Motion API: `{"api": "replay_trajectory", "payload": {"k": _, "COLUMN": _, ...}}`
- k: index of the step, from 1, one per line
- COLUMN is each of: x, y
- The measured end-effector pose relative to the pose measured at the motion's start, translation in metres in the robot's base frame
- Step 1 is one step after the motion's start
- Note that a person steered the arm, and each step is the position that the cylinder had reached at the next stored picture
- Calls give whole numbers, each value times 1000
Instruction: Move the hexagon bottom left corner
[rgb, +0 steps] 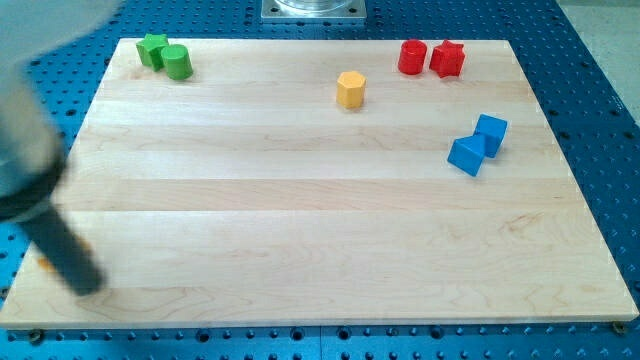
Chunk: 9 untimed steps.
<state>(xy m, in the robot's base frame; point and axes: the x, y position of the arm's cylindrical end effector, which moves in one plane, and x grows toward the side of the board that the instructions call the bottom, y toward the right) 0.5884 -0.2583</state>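
Nearest me, my tip (88, 287) rests at the bench's (300, 260) seven o'clock corner; this tool is a bare rod, grasping nothing. A small orange something peeks beside it, unidentifiable. The yellow hexagon (350, 89) sits far off at twelve o'clock. Risk: an off-centre shove from there could send it skidding off course.

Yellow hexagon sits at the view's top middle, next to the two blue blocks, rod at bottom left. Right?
Not quite. The camera view shows the yellow hexagon standing alone at top middle; the two blue blocks lie apart, toward the view's right. My tip is at bottom left, as stated.
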Motion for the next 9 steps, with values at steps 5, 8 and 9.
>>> {"api": "replay_trajectory", "payload": {"k": 5, "x": -245, "y": 418}}
{"api": "replay_trajectory", "payload": {"k": 8, "x": -237, "y": 208}}
{"api": "replay_trajectory", "payload": {"k": 9, "x": -180, "y": 200}}
